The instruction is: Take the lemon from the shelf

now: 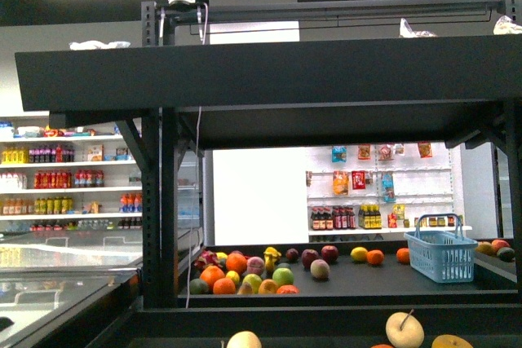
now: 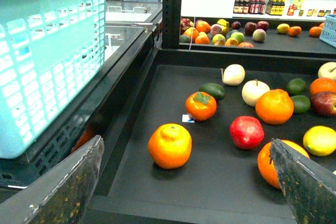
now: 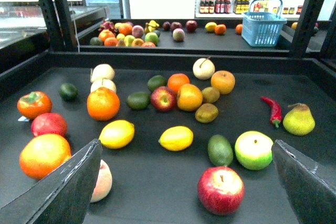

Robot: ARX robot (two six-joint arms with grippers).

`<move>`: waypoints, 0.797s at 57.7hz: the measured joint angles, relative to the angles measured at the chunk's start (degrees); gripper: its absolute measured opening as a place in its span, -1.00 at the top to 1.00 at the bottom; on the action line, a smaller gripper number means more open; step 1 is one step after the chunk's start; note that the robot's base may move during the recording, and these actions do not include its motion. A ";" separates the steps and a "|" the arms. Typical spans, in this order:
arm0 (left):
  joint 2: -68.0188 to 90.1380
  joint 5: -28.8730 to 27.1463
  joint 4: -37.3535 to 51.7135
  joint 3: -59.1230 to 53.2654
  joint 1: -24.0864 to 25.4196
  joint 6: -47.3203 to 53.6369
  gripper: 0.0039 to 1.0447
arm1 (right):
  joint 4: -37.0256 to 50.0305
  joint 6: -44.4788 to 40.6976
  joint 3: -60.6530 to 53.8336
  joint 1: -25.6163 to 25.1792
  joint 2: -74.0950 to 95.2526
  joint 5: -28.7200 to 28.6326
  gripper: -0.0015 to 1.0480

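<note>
Two glossy yellow lemons lie on the black shelf (image 3: 157, 198). One lemon (image 3: 176, 138) with a nub end sits just ahead of my right gripper (image 3: 186, 182), which is open and empty above the tier. The other lemon (image 3: 116, 134) lies beside an orange. In the left wrist view a lemon (image 2: 319, 140) shows at the edge, off to one side of my open, empty left gripper (image 2: 186, 182), which hovers over the shelf (image 2: 199, 198) near a knobbed orange (image 2: 169, 145). The front view shows the shelf's dark tiers (image 1: 261, 71) but neither arm.
A red apple (image 3: 220, 189), an avocado (image 3: 220, 149), a green apple (image 3: 253, 149) and a peach (image 3: 100, 181) lie between the right fingers. A pale blue basket (image 2: 47, 51) stands close beside the left gripper. Another blue basket (image 3: 263, 27) sits on the far rack.
</note>
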 joint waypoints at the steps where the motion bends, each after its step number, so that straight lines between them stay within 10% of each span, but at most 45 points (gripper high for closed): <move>1: 0.00 0.04 0.00 0.00 0.00 0.02 -0.85 | 0.00 0.00 0.00 0.00 0.00 0.00 -0.86; 21: 0.09 -0.11 -0.17 0.02 -0.02 -0.61 -0.85 | 0.00 0.02 0.00 0.00 0.00 -0.02 -0.86; 29: 8.55 3.78 -8.48 3.21 0.52 -19.08 -0.85 | 0.00 0.00 0.00 0.00 0.00 -0.09 -0.86; 46: 52.68 32.63 5.60 30.67 31.43 -55.04 -0.85 | 0.00 0.00 0.00 0.00 0.00 -0.04 -0.86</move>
